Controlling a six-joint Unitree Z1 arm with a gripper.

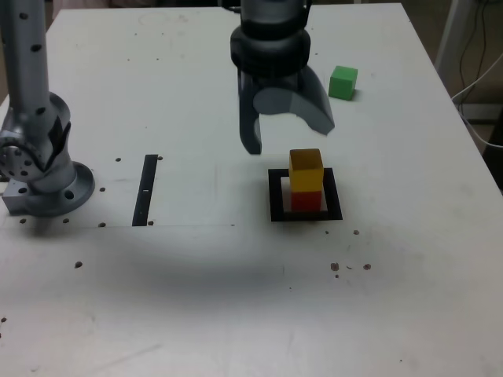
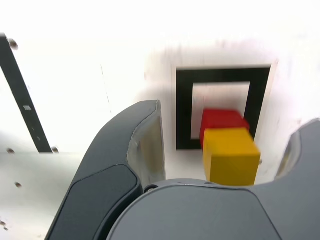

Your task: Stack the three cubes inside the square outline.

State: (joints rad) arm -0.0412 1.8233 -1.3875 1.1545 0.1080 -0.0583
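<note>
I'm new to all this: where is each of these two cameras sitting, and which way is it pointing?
Exterior view: off the arm, above the table, looking down across it at the stack; it shows the arm's base and the open gripper above the yellow cube.
Wrist view: on the arm's wrist, looking down past the gripper's fingers at the table.
Both show the yellow cube on the red cube in the square outline and the black strip; only the exterior view shows the green cube.

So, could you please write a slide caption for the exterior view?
Open gripper above yellow cube stacked on red cube inside square outline; green cube waits apart.
</note>
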